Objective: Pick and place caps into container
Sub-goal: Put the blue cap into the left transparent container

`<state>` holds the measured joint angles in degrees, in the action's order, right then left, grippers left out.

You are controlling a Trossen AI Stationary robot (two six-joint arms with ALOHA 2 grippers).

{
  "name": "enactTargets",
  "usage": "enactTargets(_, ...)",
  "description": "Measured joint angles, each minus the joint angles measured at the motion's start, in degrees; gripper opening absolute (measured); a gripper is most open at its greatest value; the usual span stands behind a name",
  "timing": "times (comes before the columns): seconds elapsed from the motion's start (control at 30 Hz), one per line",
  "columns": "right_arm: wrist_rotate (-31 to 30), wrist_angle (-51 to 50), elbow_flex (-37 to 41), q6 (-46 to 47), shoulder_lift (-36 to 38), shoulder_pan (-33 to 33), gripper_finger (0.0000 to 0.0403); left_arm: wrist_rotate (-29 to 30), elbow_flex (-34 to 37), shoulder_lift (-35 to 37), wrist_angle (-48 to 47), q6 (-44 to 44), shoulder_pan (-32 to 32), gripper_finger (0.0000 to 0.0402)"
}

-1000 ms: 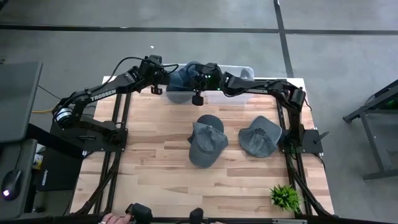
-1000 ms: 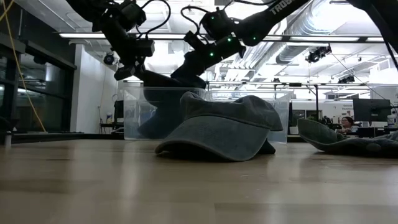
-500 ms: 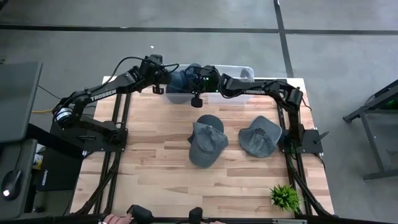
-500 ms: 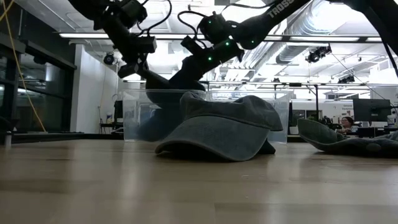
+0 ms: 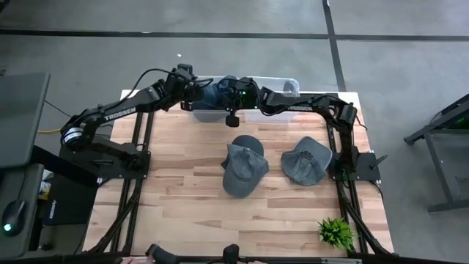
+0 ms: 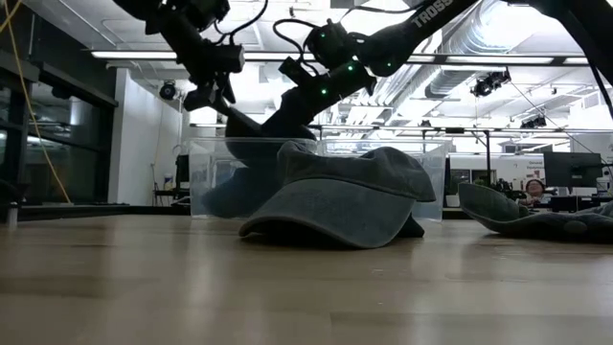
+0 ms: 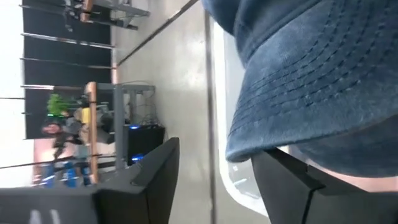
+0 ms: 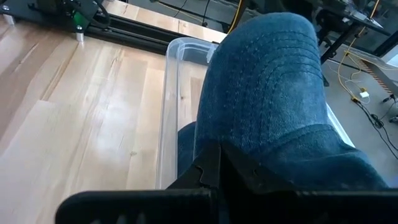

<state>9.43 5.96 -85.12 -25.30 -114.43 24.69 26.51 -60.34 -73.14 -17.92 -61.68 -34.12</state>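
Blue denim-look cap [image 8: 267, 93] sits at the clear plastic container [image 5: 282, 83] at the far edge of the wooden table [image 5: 183, 183], hanging over its rim with the crown inside, as seen in the right wrist view. Right gripper [image 5: 229, 94] is clamped tight on this cap's fabric, fingers [image 8: 217, 165] pinched together on the material right above the bin. Left gripper [image 5: 196, 89] is just beside it at the container's left end; in the left wrist view its two dark fingers [image 7: 158, 180] stand apart with the cap's brim [image 7: 311, 93] over them, not pinched. Whether one finger touches the brim is hard to say from that angle.

Low view: both arms reach down from above toward the bin, blue cap fabric visible through the clear wall [image 6: 215, 187].

Three more caps lie on the table, well apart from the bin: a slate grey cap [image 5: 243, 167] near the middle, crown up, overlapping a darker one, and another grey cap [image 5: 308, 160] to its right, near the right arm's base. Small green plant [image 5: 335, 232] sits at the near right corner.
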Motion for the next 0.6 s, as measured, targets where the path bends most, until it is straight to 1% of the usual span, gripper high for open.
enactTargets(0.2, -0.06, -0.15, 0.00, 0.01, 0.00, 0.00, 0.0000, 4.48, -0.02, 3.09, 1.83, -2.93, 2.52, 0.0202)
enactTargets(0.3, -0.06, -0.16, 0.00, 0.01, 0.00, 0.00, 0.0000, 5.89, -0.04, 4.56, 3.09, -2.30, 3.88, 0.0202)
enactTargets(0.4, -0.06, 0.40, 0.00, 0.02, 0.00, 0.00, 0.0000, 4.06, -0.04, 6.62, 4.19, 2.56, 4.79, 0.0202)
enactTargets(0.6, -0.01, 1.87, 0.00, 1.07, 0.00, 0.02, 0.0000, -3.64, -0.02, 7.42, 3.80, 19.02, 4.93, 0.0202)
